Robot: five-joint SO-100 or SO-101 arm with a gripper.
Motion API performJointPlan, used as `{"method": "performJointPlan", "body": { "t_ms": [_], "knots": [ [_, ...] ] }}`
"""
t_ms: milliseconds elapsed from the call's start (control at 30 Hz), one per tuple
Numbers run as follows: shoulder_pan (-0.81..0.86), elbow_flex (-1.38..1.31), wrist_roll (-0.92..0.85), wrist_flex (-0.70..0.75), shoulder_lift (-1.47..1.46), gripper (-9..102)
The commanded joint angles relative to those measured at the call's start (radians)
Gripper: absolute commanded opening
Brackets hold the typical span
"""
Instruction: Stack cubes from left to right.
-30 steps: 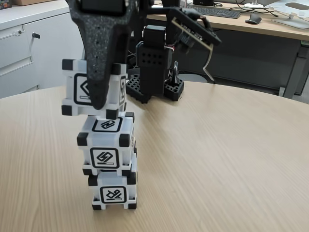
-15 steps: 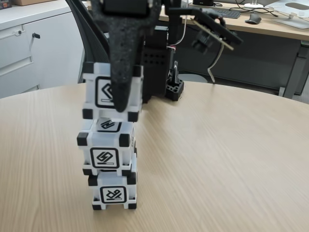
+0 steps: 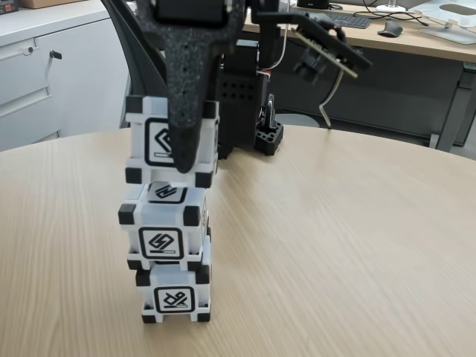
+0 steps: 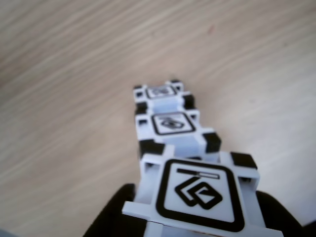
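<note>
Since half a second ago my black two-finger gripper (image 3: 182,160) barely nudged left, still clamped on the third small white-grey plastic cube with black corners (image 3: 169,141). I see it hanging just over the two-cube stack (image 3: 165,249) at the near left of the light wooden round table (image 3: 335,238), touching or not, can't tell.

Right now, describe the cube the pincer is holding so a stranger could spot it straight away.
On the round wooden table stands a column of two cubes. The held cube sits directly above them, clamped by the black pincer. Unlike the other two, it is topmost and a dark finger crosses its front glyph.
</note>
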Motion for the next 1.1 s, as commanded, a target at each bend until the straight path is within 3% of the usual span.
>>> {"method": "performJointPlan", "body": {
  "t_ms": [0,1067],
  "knots": [
    [0.017,-0.006,-0.006,-0.009,0.006,0],
    [0.026,-0.005,-0.031,-0.009,-0.034,0]
  ]
}}
